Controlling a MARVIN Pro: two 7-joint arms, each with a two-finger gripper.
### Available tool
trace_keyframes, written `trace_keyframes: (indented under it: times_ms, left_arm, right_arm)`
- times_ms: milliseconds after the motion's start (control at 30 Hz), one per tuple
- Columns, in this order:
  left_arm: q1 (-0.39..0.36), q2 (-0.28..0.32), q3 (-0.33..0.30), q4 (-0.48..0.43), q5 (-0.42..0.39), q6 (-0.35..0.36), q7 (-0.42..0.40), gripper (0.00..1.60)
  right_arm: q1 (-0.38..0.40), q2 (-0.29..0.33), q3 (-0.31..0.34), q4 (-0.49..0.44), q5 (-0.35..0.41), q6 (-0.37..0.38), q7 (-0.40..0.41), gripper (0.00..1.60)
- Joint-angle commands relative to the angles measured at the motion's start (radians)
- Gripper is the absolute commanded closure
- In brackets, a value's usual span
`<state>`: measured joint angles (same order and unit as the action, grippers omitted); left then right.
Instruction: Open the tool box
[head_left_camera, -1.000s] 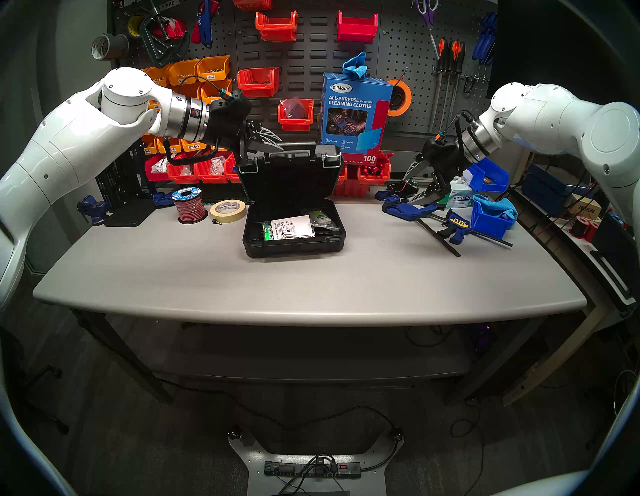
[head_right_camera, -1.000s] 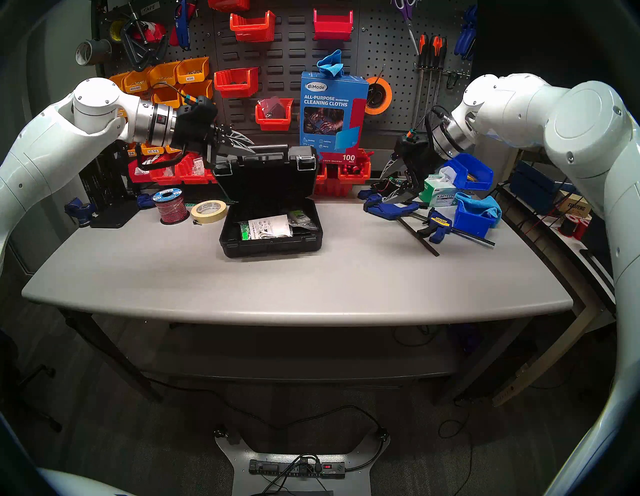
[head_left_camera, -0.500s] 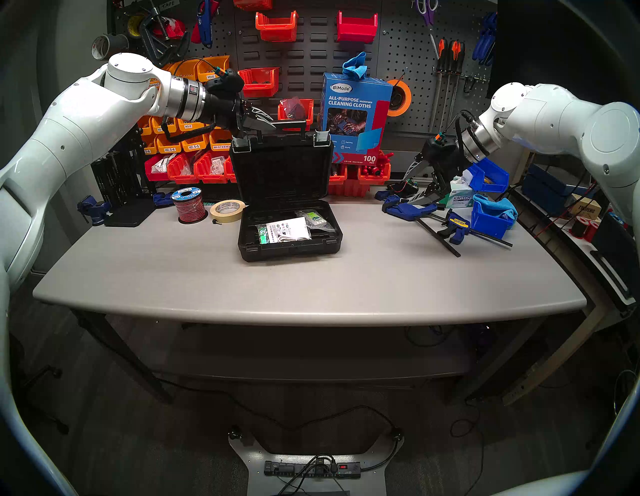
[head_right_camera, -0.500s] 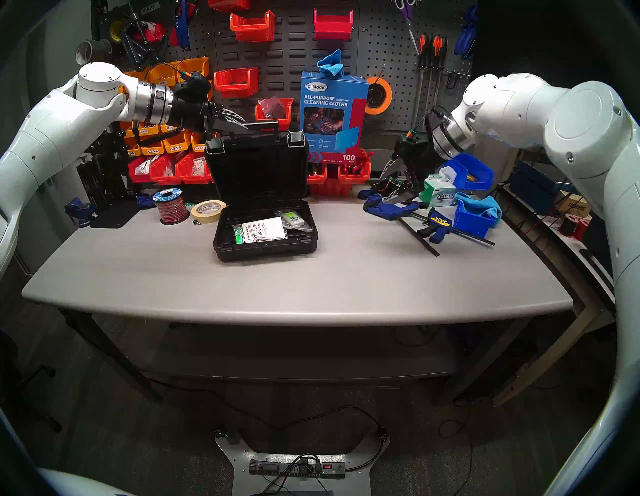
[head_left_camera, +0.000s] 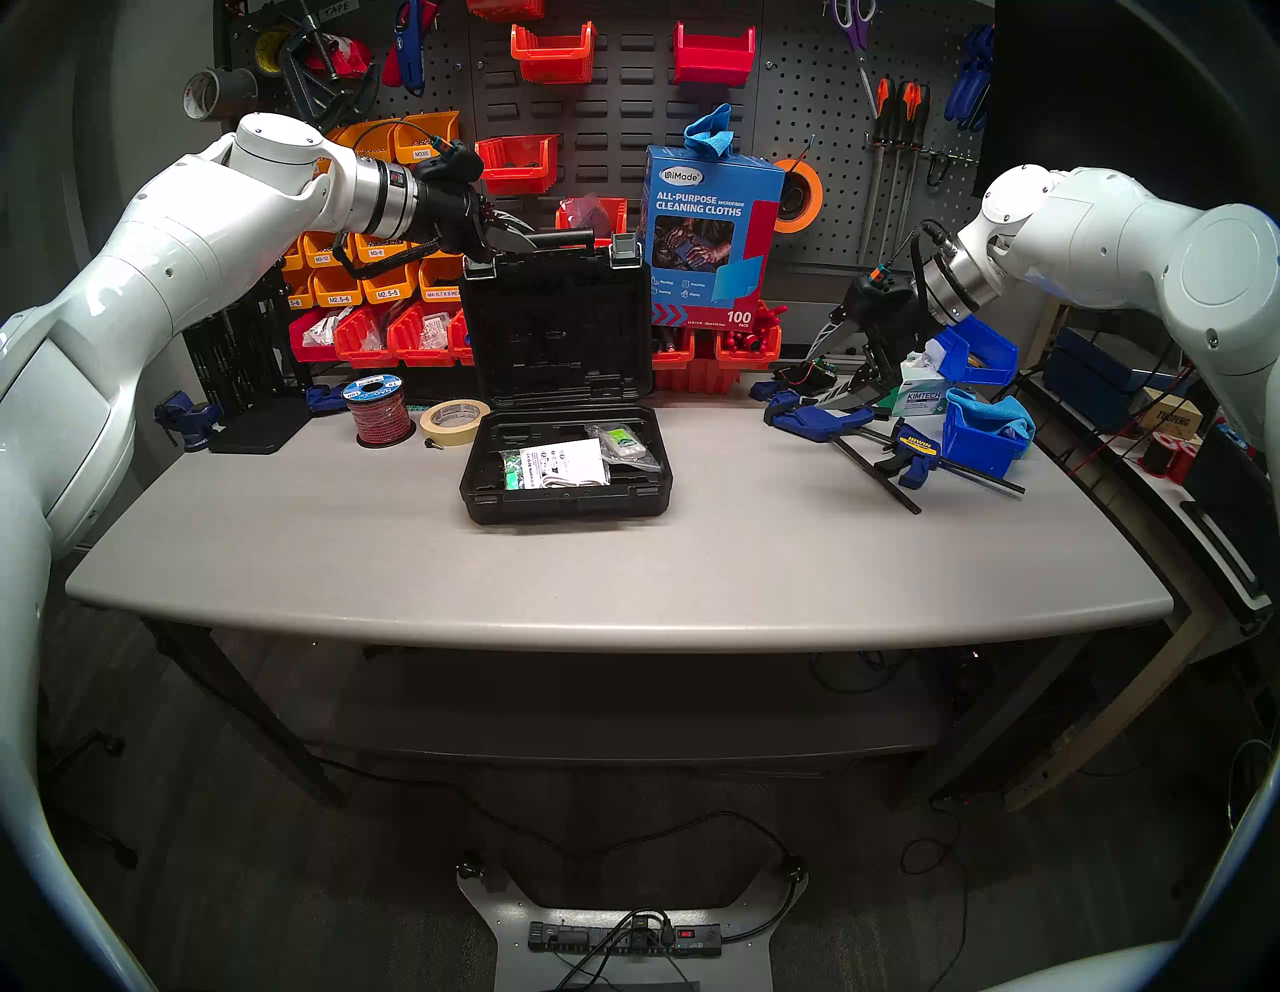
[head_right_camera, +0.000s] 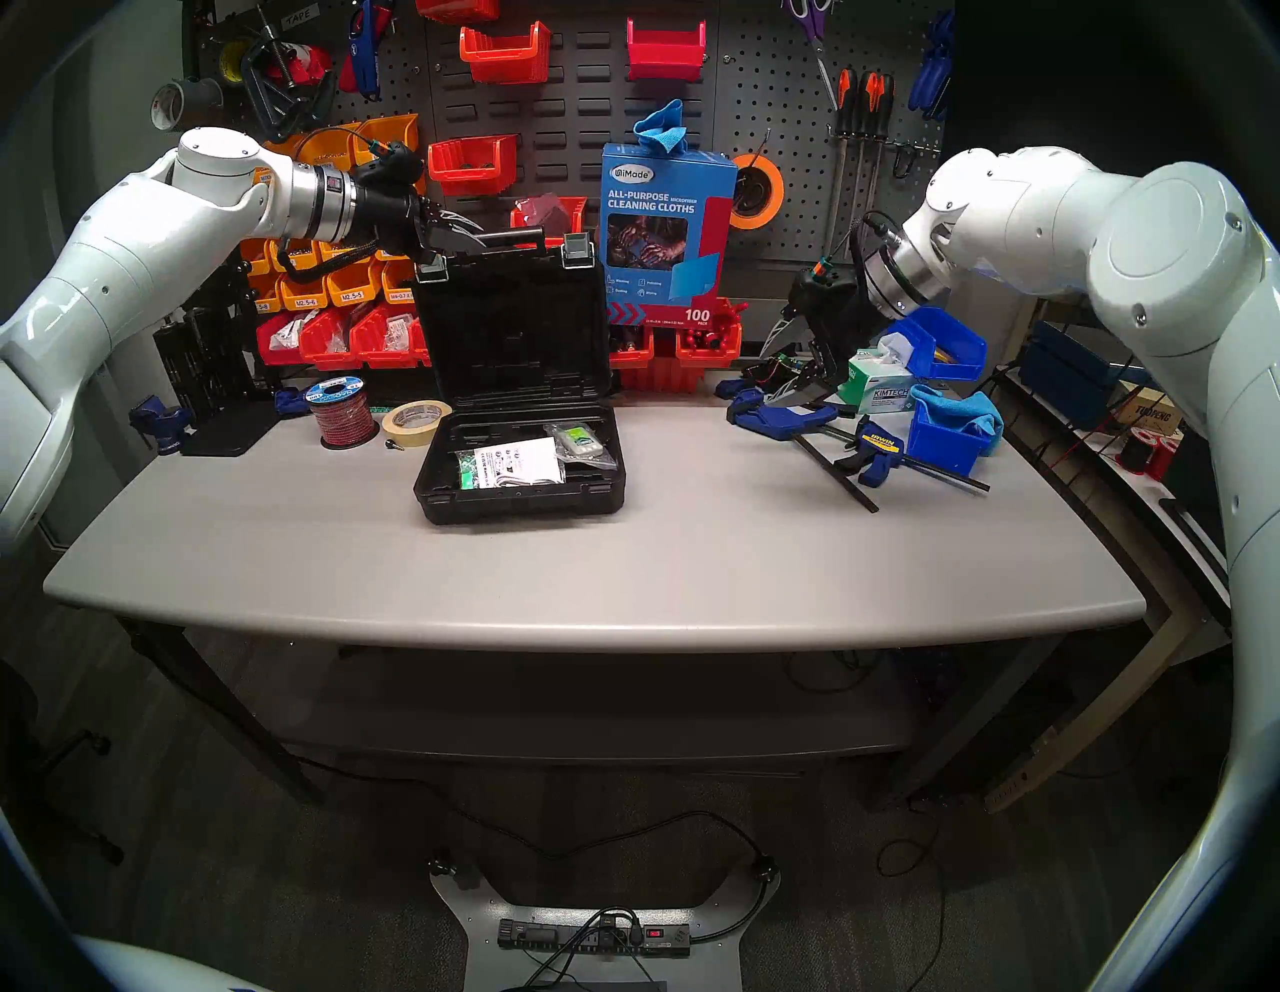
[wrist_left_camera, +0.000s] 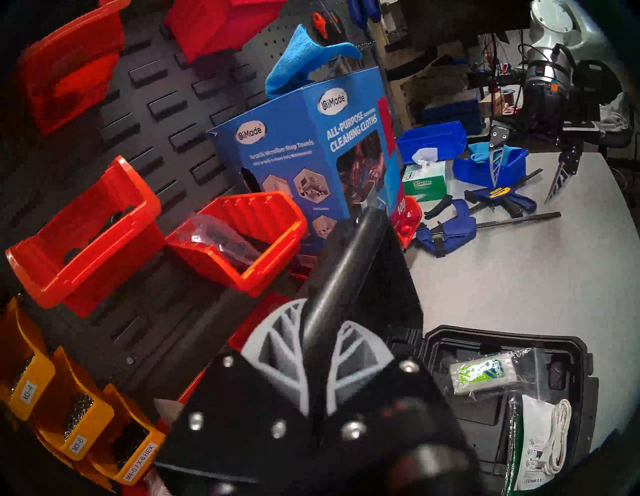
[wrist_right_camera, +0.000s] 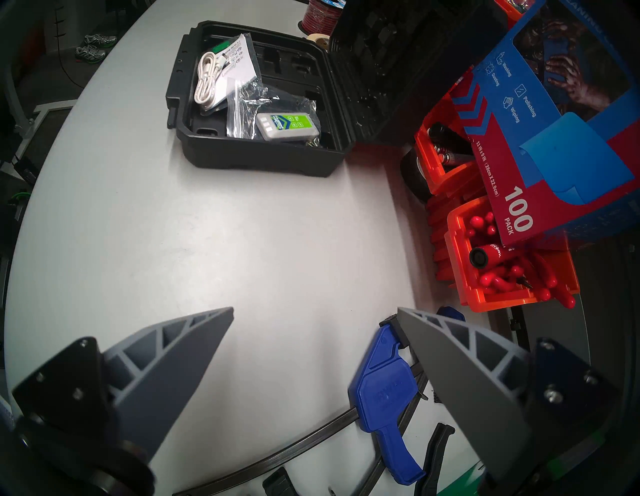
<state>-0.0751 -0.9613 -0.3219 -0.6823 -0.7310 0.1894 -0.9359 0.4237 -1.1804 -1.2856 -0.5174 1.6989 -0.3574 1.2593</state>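
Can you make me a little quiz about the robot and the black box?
1. True or false: the lid of the tool box stands upright.
2. What is the left gripper squeezing? A) the masking tape B) the handle of the box C) a blue clamp
3. Fill in: the right gripper hangs open above the table, holding ____.

Key
1. True. The lid is up and you can see a white cable and a small green-and-white gadget in bags inside.
2. B. Its fingers are closed on the black bar.
3. Nothing.
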Motion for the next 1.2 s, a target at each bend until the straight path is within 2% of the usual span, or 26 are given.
trace_keyframes:
  times_ms: [0, 367, 667, 933, 1167]
  left_arm:
    - [0.012, -0.068, 0.018, 0.120, 0.011, -0.007, 0.008, 1.60]
    - [-0.007, -0.170, 0.036, 0.318, 0.028, -0.043, -0.056, 1.60]
    - [-0.001, -0.229, 0.049, 0.423, 0.050, -0.067, -0.100, 1.60]
    - [0.007, -0.252, 0.064, 0.484, 0.072, -0.097, -0.154, 1.60]
    - [-0.007, -0.242, 0.054, 0.500, 0.071, -0.130, -0.210, 1.60]
  right_arm:
    - [0.014, 0.002, 0.000, 0.007, 0.000, 0.002, -0.002, 0.00]
    - [0.014, 0.002, -0.001, 0.008, 0.000, 0.002, -0.001, 0.00]
    - [0.014, 0.002, -0.001, 0.008, 0.000, 0.002, -0.001, 0.00]
    - [0.014, 0.002, -0.001, 0.008, 0.000, 0.002, -0.001, 0.00]
    - [0.014, 0.002, -0.001, 0.008, 0.001, 0.002, -0.001, 0.00]
